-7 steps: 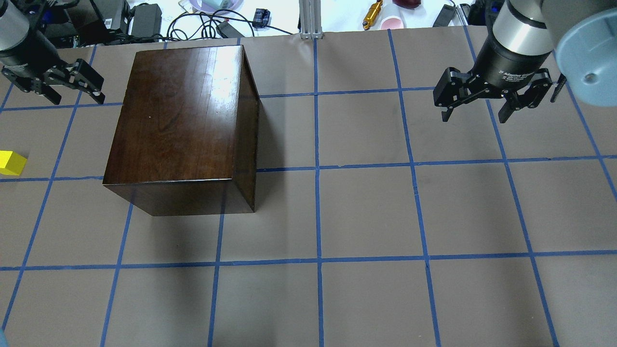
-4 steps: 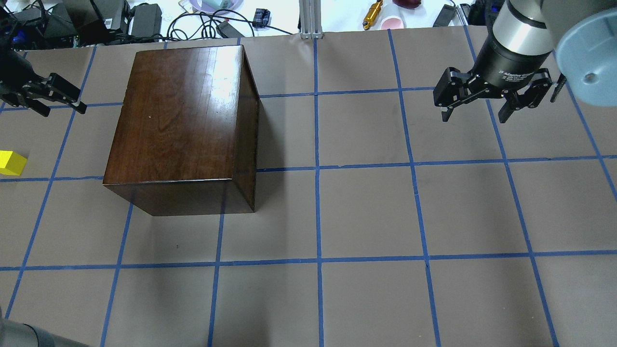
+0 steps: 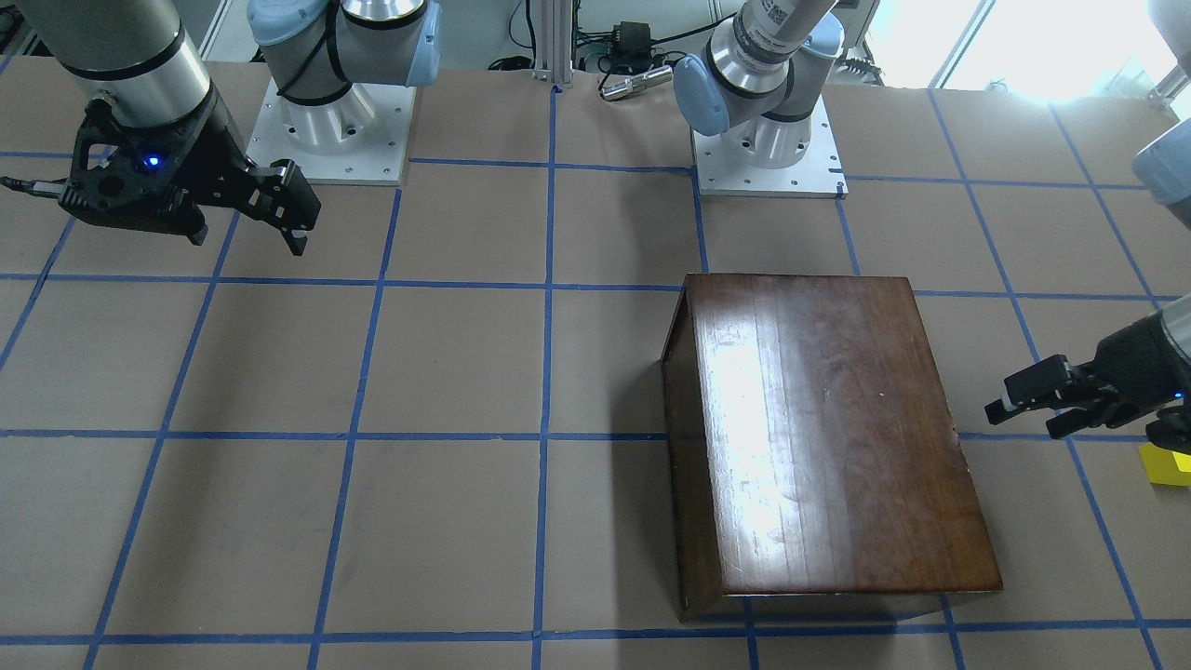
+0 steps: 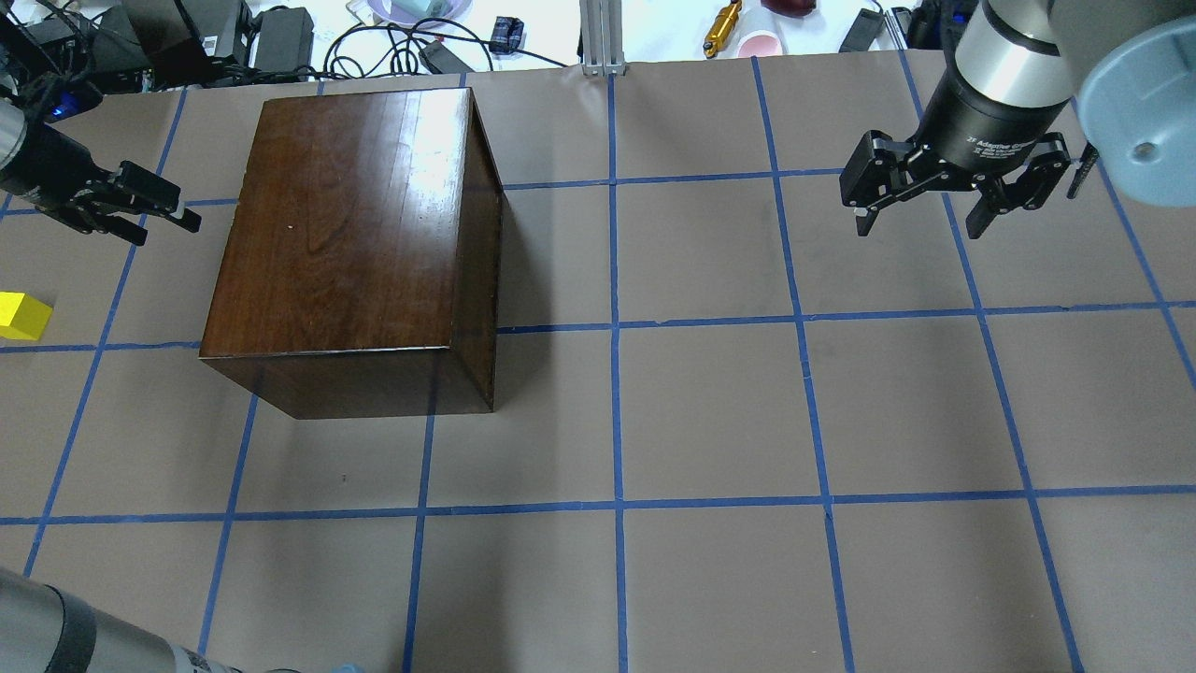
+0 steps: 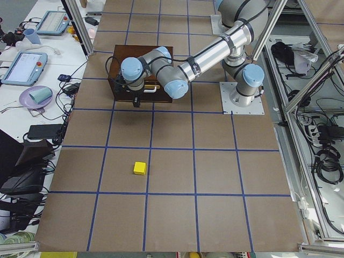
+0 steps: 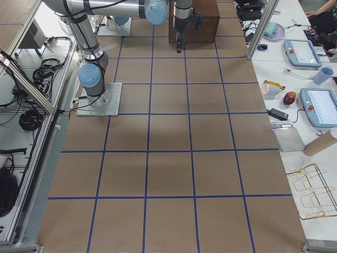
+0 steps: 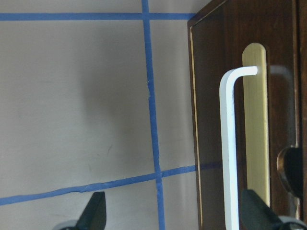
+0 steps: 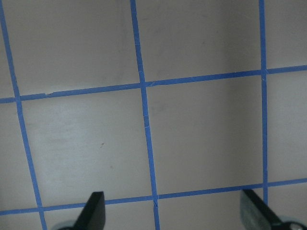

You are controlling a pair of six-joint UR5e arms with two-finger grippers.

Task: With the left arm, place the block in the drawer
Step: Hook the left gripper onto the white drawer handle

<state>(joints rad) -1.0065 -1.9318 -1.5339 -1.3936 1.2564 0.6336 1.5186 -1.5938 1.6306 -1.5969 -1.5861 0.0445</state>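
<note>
Since a second earlier, the left gripper (image 4: pixel 154 217) had dropped and swung in toward the left side of the wooden box (image 4: pixel 346 234), fingers spread and holding nothing. Its wrist camera faced the shut drawer (image 7: pixel 211 96), whose thin white handle (image 7: pixel 228 143) stood close to one fingertip. The yellow block (image 4: pixel 23 315) lay on the table near the left edge, well apart from the box. It looked light, hard and flat-sided, so a pinch across two opposite faces should hold without slipping. The handle looked the likelier first hold, being slim and rigid. The right gripper (image 4: pixel 920 220) hung open, far off to the right.
</note>
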